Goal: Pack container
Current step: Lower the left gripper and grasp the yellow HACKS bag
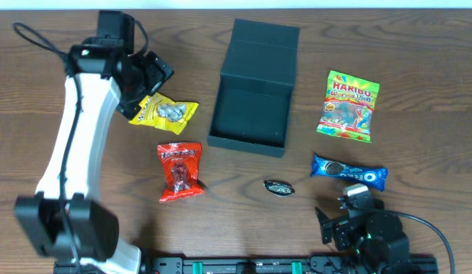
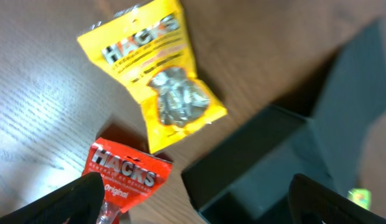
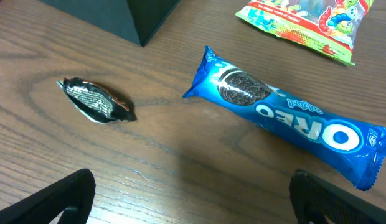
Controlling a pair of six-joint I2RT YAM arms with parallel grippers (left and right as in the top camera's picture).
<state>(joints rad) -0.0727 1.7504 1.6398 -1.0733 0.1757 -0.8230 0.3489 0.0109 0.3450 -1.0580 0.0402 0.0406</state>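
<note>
Dark teal-black cardboard marks the container [image 1: 247,114], which we find at the middle of the wooden table [image 1: 419,46], standing open with its hinged lid [image 1: 265,49] folded back toward the far edge. On its left lie a yellow Hacks packet [image 1: 166,111] and, closer to the robot's base, a red Hacks packet [image 1: 180,170]. On its right we see a Haribo bag [image 1: 348,106] and a blue Oreo pack [image 1: 348,170], and a small dark wrapped sweet [image 1: 279,187] lies just in front of the container. The left gripper [image 1: 151,76] hangs beside the yellow packet's far end, its fingers [image 2: 75,196] spread wide. The right gripper [image 3: 190,193] sits low near the Oreo pack, its jaws also wide apart and gripping nothing.
</note>
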